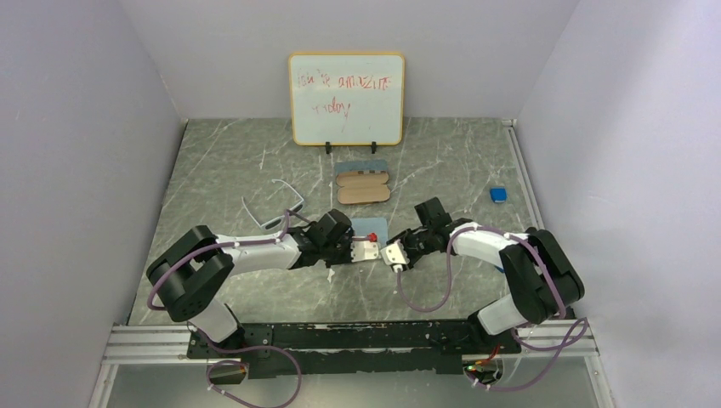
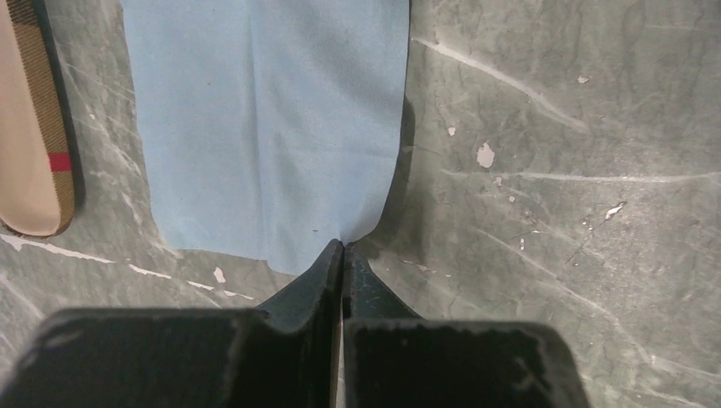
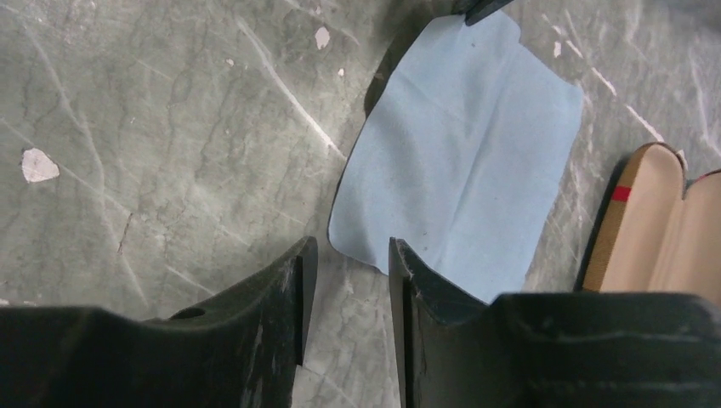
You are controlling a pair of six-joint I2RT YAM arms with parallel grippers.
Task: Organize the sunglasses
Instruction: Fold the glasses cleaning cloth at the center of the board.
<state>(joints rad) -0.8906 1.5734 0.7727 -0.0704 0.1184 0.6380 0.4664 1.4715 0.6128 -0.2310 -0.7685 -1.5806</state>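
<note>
The sunglasses, a white-framed pair, lie unfolded on the table left of centre, behind the left arm. No gripper touches them. A light-blue cloth lies flat mid-table between the two grippers. In the left wrist view my left gripper is shut, its tips pinching a near corner of the cloth. It appears in the top view as the left gripper. My right gripper stands open at the other near corner of the cloth, that corner between its fingers. From above the right gripper faces the left one.
An open plaid case with a tan lining lies behind the cloth, its end showing as the case in the left wrist view and the case in the right. A whiteboard stands at the back wall. A small blue object sits far right.
</note>
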